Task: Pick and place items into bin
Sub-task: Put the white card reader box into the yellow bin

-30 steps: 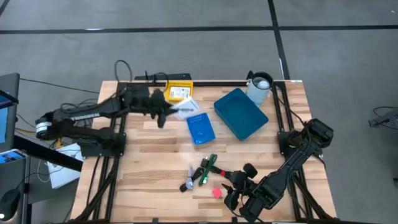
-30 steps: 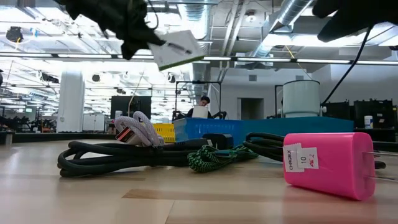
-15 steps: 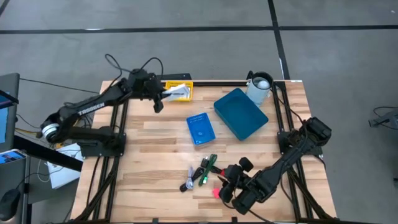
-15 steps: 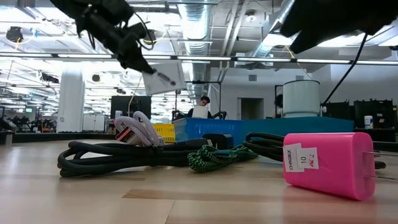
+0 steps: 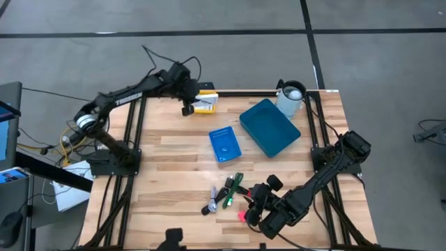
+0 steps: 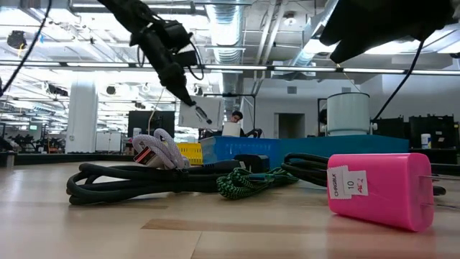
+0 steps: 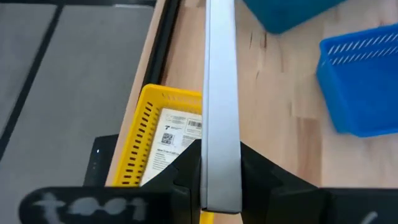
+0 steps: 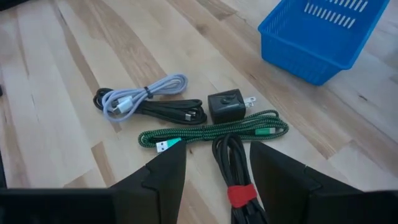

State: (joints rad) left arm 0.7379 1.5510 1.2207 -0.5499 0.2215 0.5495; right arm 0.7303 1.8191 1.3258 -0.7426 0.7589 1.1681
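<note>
left gripper (image 7: 221,180): clamped on white packet (image 7: 221,93), edge-on above yellow bin (image 7: 140,134)
right gripper (image 8: 217,174): jaws apart, low over cables (image 8: 211,134), holding nothing
risk: packet catching bin rim, dropping outside (thin grip)
count: packets two (one already binned), cables four, chargers (image 8: 227,107) two

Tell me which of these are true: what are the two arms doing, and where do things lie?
1. The left gripper holds a flat white packet over the yellow bin. True.
2. The yellow bin is empty. False: a printed packet lies in it.
3. The pink charger sits inside the blue basket. False: it lies on the table.
4. The right gripper is open above the cables. True.
</note>
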